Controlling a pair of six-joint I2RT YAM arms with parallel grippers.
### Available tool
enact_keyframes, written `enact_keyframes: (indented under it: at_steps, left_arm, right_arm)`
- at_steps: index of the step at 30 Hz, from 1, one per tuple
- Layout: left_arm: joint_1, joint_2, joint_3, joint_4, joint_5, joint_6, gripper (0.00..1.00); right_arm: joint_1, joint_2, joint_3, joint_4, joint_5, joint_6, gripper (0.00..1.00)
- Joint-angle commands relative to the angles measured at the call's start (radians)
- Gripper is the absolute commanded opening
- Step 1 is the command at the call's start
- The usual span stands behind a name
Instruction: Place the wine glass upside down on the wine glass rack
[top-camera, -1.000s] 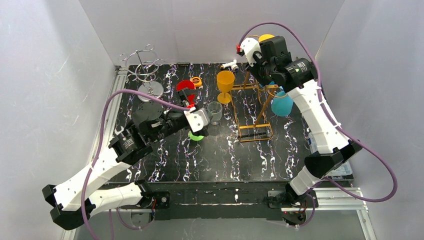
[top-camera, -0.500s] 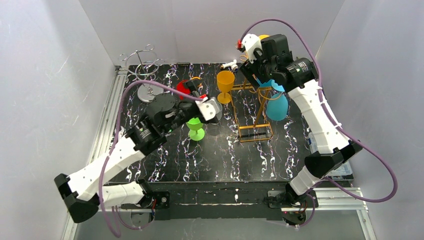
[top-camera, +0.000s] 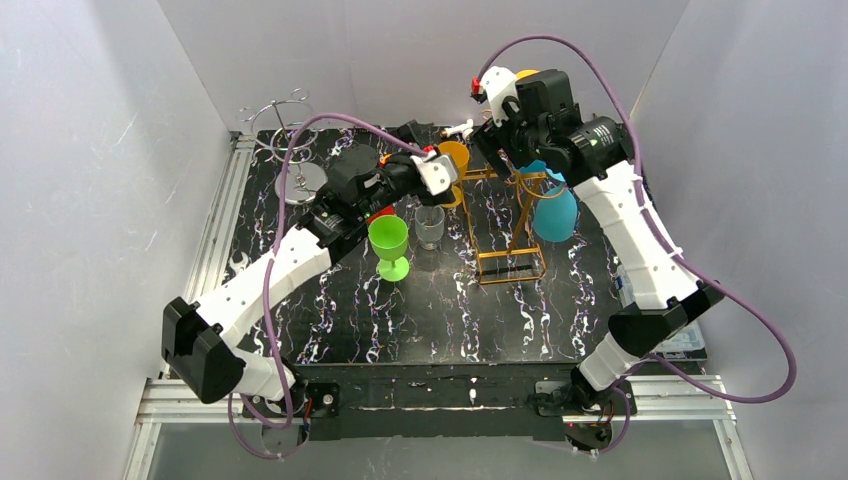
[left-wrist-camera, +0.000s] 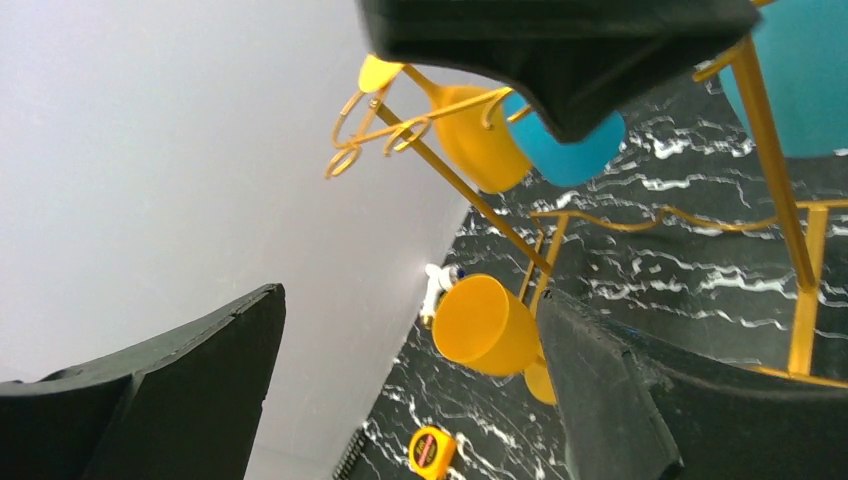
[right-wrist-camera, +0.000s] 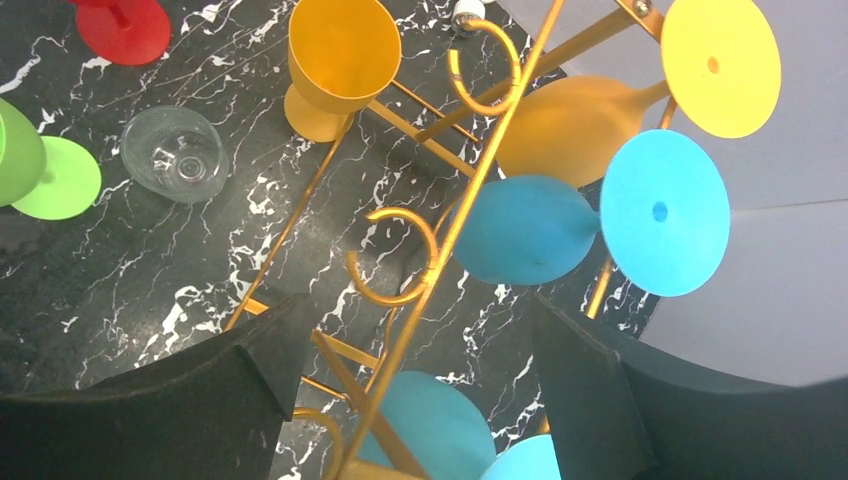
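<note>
The gold wine glass rack (top-camera: 510, 215) stands at the back right. A blue wine glass (top-camera: 553, 214) hangs upside down from it, and in the right wrist view a blue one (right-wrist-camera: 520, 230) and a yellow one (right-wrist-camera: 570, 125) hang side by side. My right gripper (top-camera: 497, 135) is open above the rack, its fingers (right-wrist-camera: 420, 305) either side of a gold rail and holding nothing. An orange wine glass (top-camera: 451, 160) stands upright by the rack. My left gripper (top-camera: 438, 172) is open well above it; the glass (left-wrist-camera: 485, 325) shows ahead between the fingers (left-wrist-camera: 410, 300), untouched.
A green glass (top-camera: 388, 240), a clear glass (top-camera: 430, 225) and a red one (top-camera: 378, 213), partly hidden under my left arm, stand mid-table. A silver wire rack (top-camera: 290, 130) is at the back left. A yellow tape measure (left-wrist-camera: 430, 450) lies near the back wall.
My right gripper has opened and the blue glass now hangs free on the rack. My left arm has swung from the green glass back and right toward the orange glass.
</note>
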Motion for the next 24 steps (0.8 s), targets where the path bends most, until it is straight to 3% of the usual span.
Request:
enact_keyframes:
  at_steps: [1,5,9,19,24]
  left_arm:
    - [0.055,-0.007,0.073,0.132,0.157,-0.068,0.95]
    - [0.089,0.001,0.030,0.166,0.307,0.041,0.98]
    - [0.118,0.043,0.010,0.202,0.389,0.178,0.98]
    - [0.150,0.221,0.122,0.241,0.549,0.430,0.88]
    - [0.150,0.285,0.168,0.253,0.580,0.502,0.81]
  right_arm:
    - [0.009,-0.037,0.080,-0.029,0.028,0.066,0.90]
    - [0.009,-0.067,0.137,-0.009,0.024,0.155,0.95]
    - [0.010,-0.129,0.100,0.046,-0.031,0.345,0.91]
    - [0.010,-0.466,-0.186,0.062,0.039,0.889,0.83]
    - [0.009,-0.669,-0.449,0.131,0.028,1.165,0.78]
